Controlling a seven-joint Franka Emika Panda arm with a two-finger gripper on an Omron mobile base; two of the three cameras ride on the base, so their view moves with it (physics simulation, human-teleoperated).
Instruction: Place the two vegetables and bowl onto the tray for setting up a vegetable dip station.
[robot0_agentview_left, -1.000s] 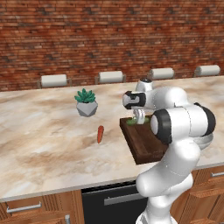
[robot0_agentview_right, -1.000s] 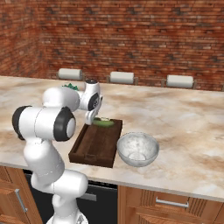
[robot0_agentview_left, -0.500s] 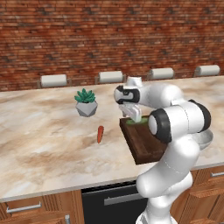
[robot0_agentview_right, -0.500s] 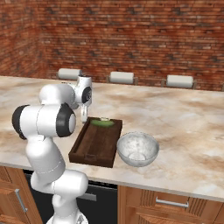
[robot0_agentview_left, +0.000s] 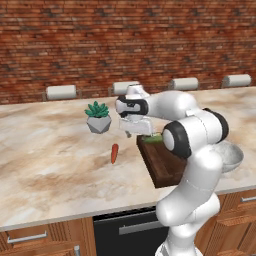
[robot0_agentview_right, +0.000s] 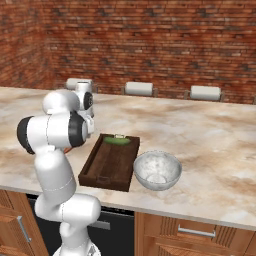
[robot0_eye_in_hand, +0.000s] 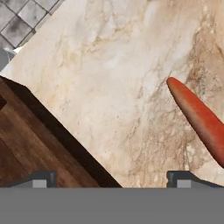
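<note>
Fingers (robot0_eye_in_hand: 41, 178) spread apart and empty hover between the tray (robot0_agentview_left: 162, 162) edge and the carrot (robot0_agentview_left: 114, 153). It lies orange-red, tapered, on open marble tabletop (robot0_agentview_left: 50, 155). Cucumber (robot0_agentview_right: 119, 141) rests at the tray's far end.

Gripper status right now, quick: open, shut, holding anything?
Gripper: open and empty, fingertips spread wide above the marble counter, between the dark brown wooden tray and the orange-red tapered carrot.

A red brick wall (robot0_agentview_left: 100, 40) runs behind my marble counter (robot0_agentview_left: 45, 155), veined beige and brown. 4 off-white chair backs (robot0_agentview_left: 61, 92) line its far edge. Below me sit wooden cabinets (robot0_agentview_right: 200, 232) and a dark oven front (robot0_agentview_left: 125, 232). Grey floor tiles (robot0_eye_in_hand: 22, 17) show past the edge.
</note>
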